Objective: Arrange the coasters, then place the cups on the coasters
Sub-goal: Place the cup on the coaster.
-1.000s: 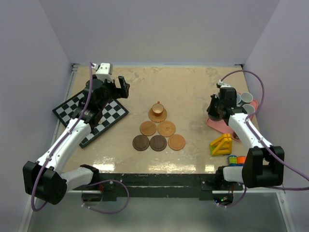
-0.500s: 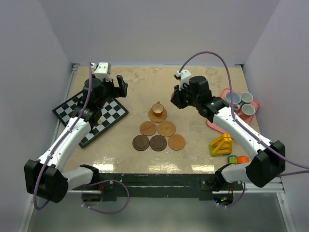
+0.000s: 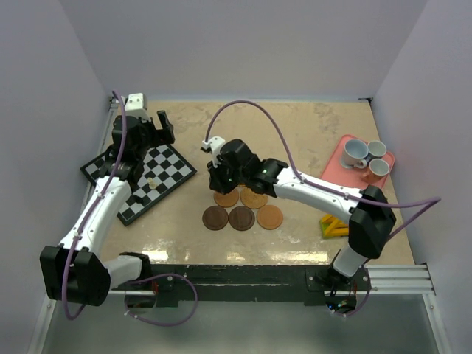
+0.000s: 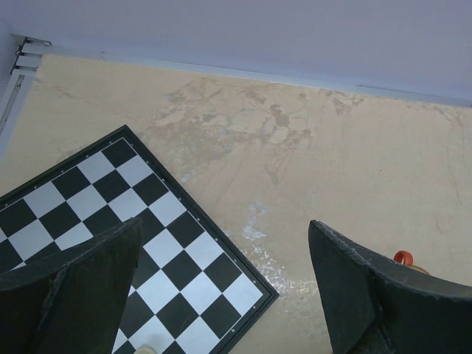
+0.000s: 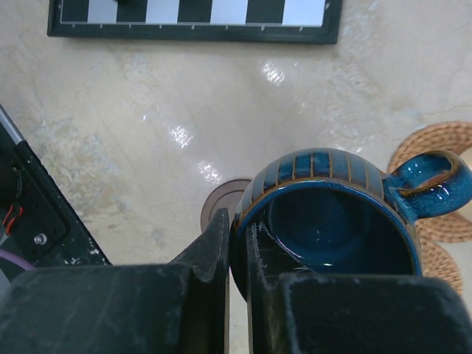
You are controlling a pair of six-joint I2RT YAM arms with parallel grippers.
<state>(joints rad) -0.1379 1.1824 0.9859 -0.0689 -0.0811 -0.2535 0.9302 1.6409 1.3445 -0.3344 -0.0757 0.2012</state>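
My right gripper (image 5: 237, 230) is shut on the rim of a dark blue cup (image 5: 335, 214), one finger inside and one outside. In the top view that gripper (image 3: 221, 175) hangs over the coaster group at the table's middle. Three orange-tan coasters (image 3: 270, 217) and two dark brown coasters (image 3: 215, 217) show there. The cup hides part of a dark brown coaster (image 5: 220, 200) in the right wrist view. Three pale cups (image 3: 355, 150) stand on the pink tray (image 3: 341, 164). My left gripper (image 4: 225, 225) is open and empty above the chessboard's corner (image 4: 243, 274). The right arm hides the far coaster.
A black-and-white chessboard (image 3: 147, 177) lies at the left with a small pale piece (image 3: 150, 182) on it. A yellow toy (image 3: 332, 225) sits near the right arm's base, partly hidden. My right arm stretches across the table from the right base to the centre.
My right arm has swung from the pink tray at the right to the coaster group with the dark blue cup. My left arm has drawn back toward the far left corner.
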